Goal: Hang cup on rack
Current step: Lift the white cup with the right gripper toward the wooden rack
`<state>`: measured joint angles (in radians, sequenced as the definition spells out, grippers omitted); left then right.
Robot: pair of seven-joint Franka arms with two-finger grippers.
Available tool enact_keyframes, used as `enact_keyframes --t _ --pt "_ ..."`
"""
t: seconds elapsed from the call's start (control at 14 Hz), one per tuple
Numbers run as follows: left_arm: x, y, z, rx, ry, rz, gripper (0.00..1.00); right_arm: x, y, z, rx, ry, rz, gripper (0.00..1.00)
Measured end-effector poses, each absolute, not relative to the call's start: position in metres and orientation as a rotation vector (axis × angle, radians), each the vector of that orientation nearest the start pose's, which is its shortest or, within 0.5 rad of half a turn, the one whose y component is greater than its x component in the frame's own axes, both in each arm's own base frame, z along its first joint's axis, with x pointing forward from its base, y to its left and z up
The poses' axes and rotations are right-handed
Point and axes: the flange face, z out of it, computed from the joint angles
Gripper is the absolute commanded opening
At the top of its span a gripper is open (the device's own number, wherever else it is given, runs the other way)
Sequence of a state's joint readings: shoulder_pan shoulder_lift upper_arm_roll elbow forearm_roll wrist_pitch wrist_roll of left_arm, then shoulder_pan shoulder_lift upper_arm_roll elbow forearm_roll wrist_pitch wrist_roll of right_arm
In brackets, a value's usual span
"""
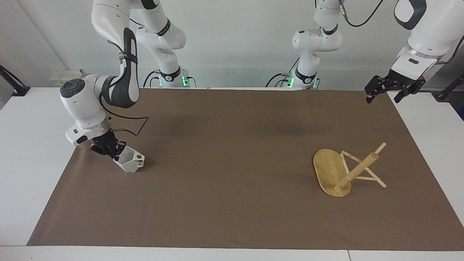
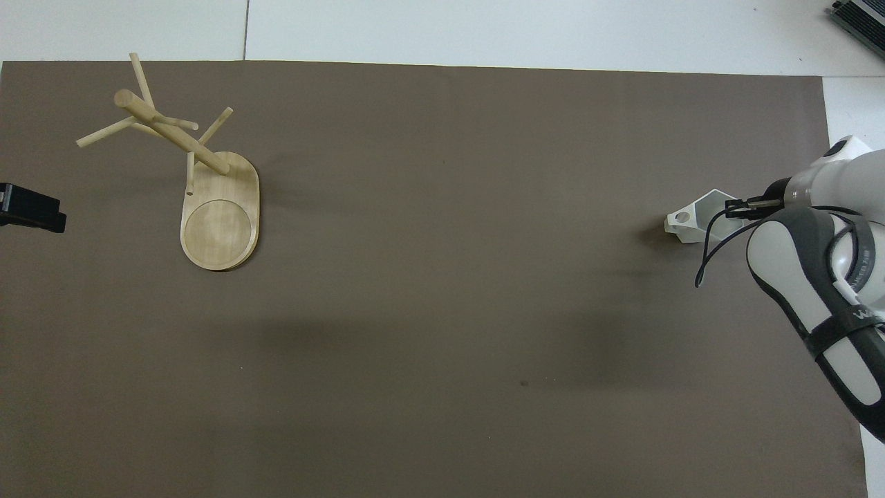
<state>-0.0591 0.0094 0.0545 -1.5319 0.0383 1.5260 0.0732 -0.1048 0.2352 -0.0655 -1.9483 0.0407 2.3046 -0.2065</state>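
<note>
Cup: small white faceted mug, found tilted at the right arm's end of the brown mat. Its rim was gripped by the right gripper, whose fingers were clenched on the rim wall, one fingertip inside the mouth and one outside. The blocky handle, pierced by a round hole, was turned away from the fingers, toward the middle of the table. Whether the base was touching the mat or just lifted off it could not be told. In the overhead view the cup was seen directly ahead of the right gripper, mouth open toward the fingers.

Rack: light bamboo mug tree, recorded well apart from the clenched fingers, at the left arm's end of the mat. It was found standing upright, the oval base flat on the mat and the post rising, peg arms in the air. From overhead the rack was seen with its base's top side facing the camera.

Left gripper: held in the air over the mat's corner at the left arm's end, fingers released and spread, nothing between them; the arm was waiting. Only its dark tip was visible overhead.
</note>
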Motion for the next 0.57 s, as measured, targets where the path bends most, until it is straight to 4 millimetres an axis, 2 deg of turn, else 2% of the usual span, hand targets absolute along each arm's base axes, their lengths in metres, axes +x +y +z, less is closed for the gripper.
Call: enact_keyframes --t 0.14,0.36,0.57 --pt "0.553 0.002 0.634 -3.101 0.118 0.026 1.00 0.609 -0.089 0.377 -3.058 0.041 -0.141 0.00" --pt "0.553 0.002 0.634 -3.101 0.119 0.026 1.00 0.619 -0.064 0.408 -2.869 0.127 -0.115 0.00" --pt "0.553 0.002 0.634 -3.101 0.118 0.026 1.00 0.634 -0.016 0.442 -2.727 0.096 -0.178 0.00"
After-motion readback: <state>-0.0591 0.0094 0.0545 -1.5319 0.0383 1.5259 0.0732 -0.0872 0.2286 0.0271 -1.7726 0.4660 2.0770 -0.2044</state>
